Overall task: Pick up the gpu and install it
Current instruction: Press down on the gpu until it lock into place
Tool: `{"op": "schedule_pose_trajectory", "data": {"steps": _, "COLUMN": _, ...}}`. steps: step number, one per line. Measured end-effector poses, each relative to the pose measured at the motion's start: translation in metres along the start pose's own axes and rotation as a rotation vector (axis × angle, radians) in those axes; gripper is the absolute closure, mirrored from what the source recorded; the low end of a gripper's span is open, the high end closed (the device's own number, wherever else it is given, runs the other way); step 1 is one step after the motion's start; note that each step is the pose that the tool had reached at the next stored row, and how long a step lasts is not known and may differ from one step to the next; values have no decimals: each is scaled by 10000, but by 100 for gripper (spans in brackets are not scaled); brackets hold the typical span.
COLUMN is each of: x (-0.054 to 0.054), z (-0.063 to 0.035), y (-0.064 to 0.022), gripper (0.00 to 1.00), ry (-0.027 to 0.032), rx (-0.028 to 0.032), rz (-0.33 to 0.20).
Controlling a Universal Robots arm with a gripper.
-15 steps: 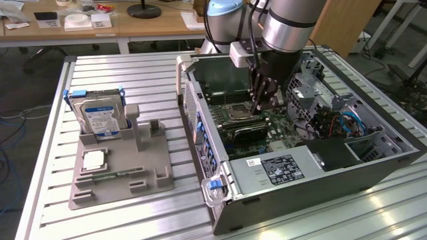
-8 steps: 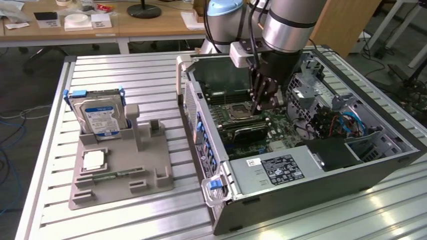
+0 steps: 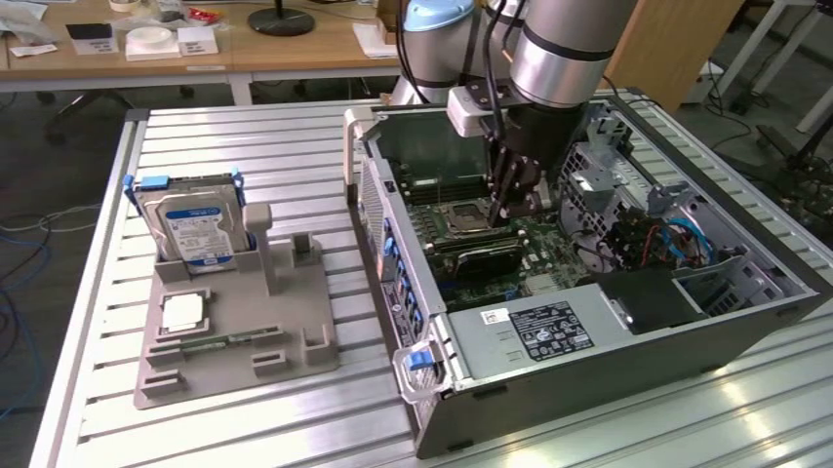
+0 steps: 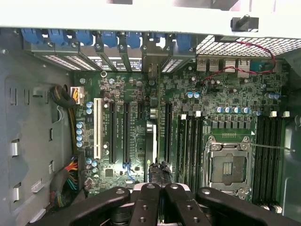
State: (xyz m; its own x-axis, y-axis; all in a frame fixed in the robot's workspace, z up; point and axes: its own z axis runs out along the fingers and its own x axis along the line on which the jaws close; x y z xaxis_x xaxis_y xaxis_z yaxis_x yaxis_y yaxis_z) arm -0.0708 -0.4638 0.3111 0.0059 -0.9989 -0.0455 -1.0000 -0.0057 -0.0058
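Exterior view first: an open computer case (image 3: 586,283) lies on its side with the motherboard (image 3: 521,244) facing up. Inside it are an empty CPU socket (image 3: 466,210), blue cables (image 3: 677,239) by the drive cage, and a labelled power supply (image 3: 553,331) at the near end. The case walls ring the work area.

The gpu (image 3: 489,259) stands on edge on the motherboard, black cooler showing, between the socket and the power supply, just beneath the gripper (image 3: 510,210). From the wrist view the gpu (image 4: 151,141) appears edge-on as a pale strip between two black expansion slots, beside a white slot (image 4: 98,127) and the memory slots (image 4: 190,141), below a row of blue card latches (image 4: 84,37).

Beside the case, on the exterior view's left, a grey fixture (image 3: 234,361) holds an upright hard drive (image 3: 195,229), a processor chip (image 3: 182,310) and a memory stick (image 3: 215,343).

Everything rests on a slatted aluminium table (image 3: 260,127). Wooden desks (image 3: 299,44) with small boxes stand beyond the case.

The arm (image 3: 567,49) reaches straight down into the case, wrist vertical. The gripper (image 4: 159,187) has its black fingers (image 4: 146,197) clenched together, tips just above the card. Whether they actually pinch it cannot be told.
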Motion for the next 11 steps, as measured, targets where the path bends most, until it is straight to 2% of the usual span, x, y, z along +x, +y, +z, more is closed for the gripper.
{"op": "schedule_pose_trajectory", "data": {"steps": 11, "x": 0, "z": 3, "y": -16, "gripper": 89, "ry": -2, "rx": 1, "rz": 1}}
